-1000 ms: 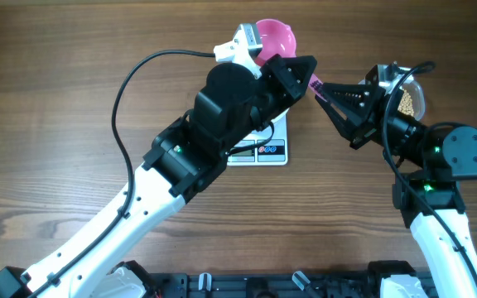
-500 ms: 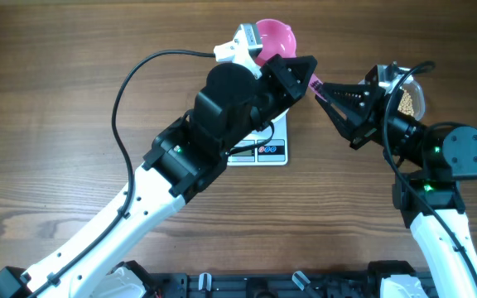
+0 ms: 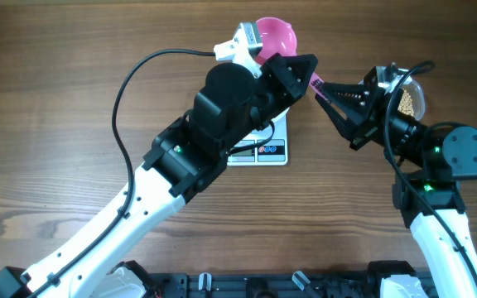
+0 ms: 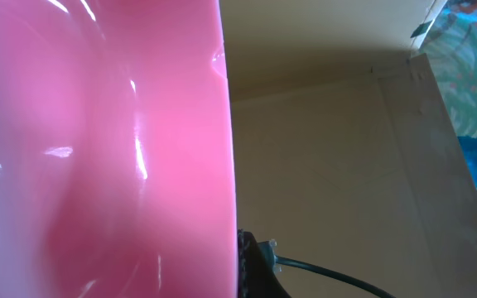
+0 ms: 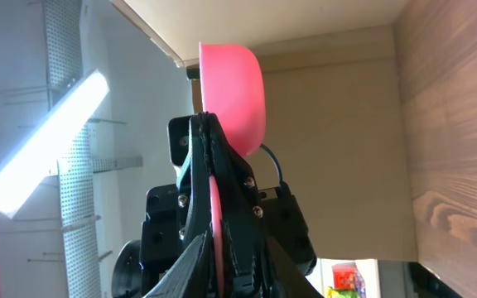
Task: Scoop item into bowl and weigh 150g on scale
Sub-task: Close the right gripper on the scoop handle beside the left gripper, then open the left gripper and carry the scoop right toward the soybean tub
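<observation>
At the right side of the table point(image 3: 56, 83), the beans point(image 3: 410, 101) lie in a clear tub point(image 3: 421, 86), half hidden behind the right arm. Just beside it, the right claw point(image 3: 325, 89) is closing on the handle of a pink scoop point(image 3: 276, 37). The wrist view shows that handle edge-on between the fingers, with the cup point(image 5: 234, 87) raised above them. No beans show in the cup. The left claw point(image 3: 305, 70) is fully closed and sits right against the scoop, whose glossy pink wall fills its own camera point(image 4: 98, 149); I cannot tell whether it grips anything. Beneath the left arm the scale point(image 3: 263, 151) shows only its front edge, and only a bit of the white bowl's rim can be made out. This looks like a re-gripping or steadying of the scoop before any scooping. Next the scoop would need to swing right and dip into the tub, which calls for the left arm to clear away. The scale's display is too small to read, and no brand or label is legible.
</observation>
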### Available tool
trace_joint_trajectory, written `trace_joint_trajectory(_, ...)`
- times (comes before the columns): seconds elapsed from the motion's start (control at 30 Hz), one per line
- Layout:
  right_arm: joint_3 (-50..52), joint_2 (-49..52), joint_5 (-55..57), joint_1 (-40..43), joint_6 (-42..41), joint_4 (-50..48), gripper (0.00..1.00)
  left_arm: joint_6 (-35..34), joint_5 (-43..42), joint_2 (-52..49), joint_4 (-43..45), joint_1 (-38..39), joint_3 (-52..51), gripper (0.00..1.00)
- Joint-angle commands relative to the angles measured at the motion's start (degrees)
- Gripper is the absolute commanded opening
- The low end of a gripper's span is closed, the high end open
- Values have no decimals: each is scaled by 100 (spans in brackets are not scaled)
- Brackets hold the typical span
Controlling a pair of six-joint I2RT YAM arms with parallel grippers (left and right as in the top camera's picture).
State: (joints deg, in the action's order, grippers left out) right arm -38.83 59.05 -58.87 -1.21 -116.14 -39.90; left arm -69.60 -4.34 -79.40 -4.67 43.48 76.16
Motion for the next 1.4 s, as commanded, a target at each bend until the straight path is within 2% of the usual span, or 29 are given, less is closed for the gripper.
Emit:
trace_joint_trajectory(0.0, -63, 26, 59, -22, -107, -35, 19, -35, -7, -13, 37, -20, 101, 4)
trace_joint_trajectory(0.87, -63, 26, 55, -22, -83, -37, 9, -35, -33, -13, -61, 17, 98, 4)
trace_joint_trajectory(0.97, -63, 26, 28, -22, -79, -39, 4, -33, -33, -13, -79, 17, 98, 6)
trace_joint_trajectory(1.03, -63, 26, 9, -22, -48, -39, 4, -33, -35, -13, -76, 17, 98, 13)
trace_joint_trajectory(1.07, -63, 26, 11, -22, -4, -37, 4, -33, -50, -13, -76, 17, 98, 23)
trace_joint_trajectory(1.27, -63, 24, 15, -22, 385, -37, 4, -31, -76, -13, -103, 17, 98, 29)
trace_joint_trajectory(1.3, -63, 26, 15, -22, 474, -37, 4, -31, -74, -13, -116, 17, 98, 32)
trace_joint_trajectory(1.37, -63, 26, 15, -22, 671, -35, 4, -28, -72, -13, -160, 17, 98, 45)
